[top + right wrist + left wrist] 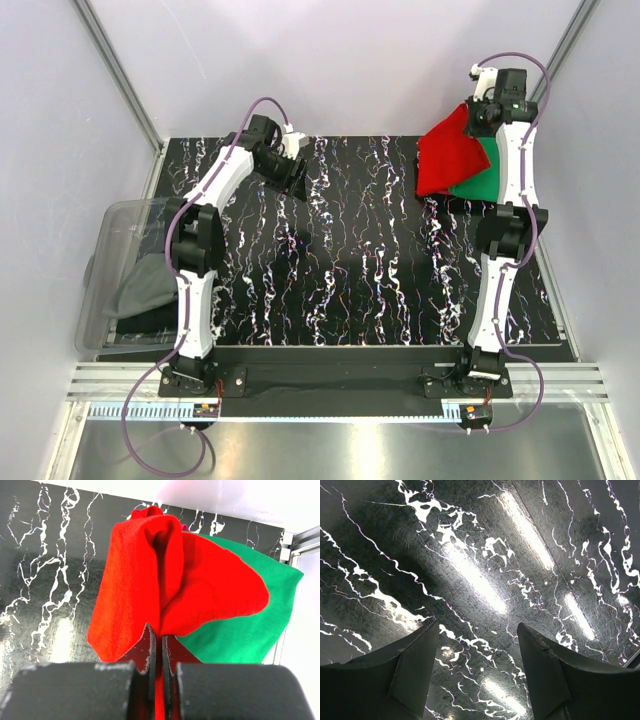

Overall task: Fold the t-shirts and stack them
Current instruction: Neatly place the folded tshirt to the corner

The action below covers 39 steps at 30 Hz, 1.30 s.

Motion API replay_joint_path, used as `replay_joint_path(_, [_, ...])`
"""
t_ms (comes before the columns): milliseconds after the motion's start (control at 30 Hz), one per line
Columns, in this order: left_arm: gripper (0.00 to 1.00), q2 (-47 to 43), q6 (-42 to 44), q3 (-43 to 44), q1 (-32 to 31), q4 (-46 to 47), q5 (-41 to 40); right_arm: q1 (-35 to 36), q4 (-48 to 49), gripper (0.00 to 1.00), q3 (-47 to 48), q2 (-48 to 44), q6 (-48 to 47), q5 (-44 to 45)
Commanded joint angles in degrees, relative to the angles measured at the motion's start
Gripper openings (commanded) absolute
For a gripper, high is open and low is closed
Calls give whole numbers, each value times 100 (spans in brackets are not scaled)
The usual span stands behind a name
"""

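Right gripper (157, 647): jaws pinched tight on a fold of the red t-shirt (135, 580), which drapes bunched from them at the upper right of the top view. One green t-shirt (240, 625) lies flat beneath it, touching. Shirts counted there: two, one red and one green.

Left gripper (477, 630): fingers spread wide, holding nothing, above the black marbled table (470, 555), upper centre-left.

One clear bin (110, 225) at the left edge, with one grey cloth (140, 290) inside.
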Motion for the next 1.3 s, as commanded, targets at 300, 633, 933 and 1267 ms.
replay_joint_path(300, [69, 7, -160, 143, 11, 199, 292, -49, 207, 0, 67, -781, -14, -51])
replay_joint_path(633, [69, -2, -196, 81, 11, 252, 257, -330, 189, 0, -22, -430, -217, 203])
replay_joint_path(933, [70, 60, -160, 55, -86, 252, 108, -734, 268, 0, 128, 45, -217, 274])
replay_joint_path(1267, [71, 60, -108, -24, -174, 190, -33, -840, 470, 0, 479, 686, -199, 519])
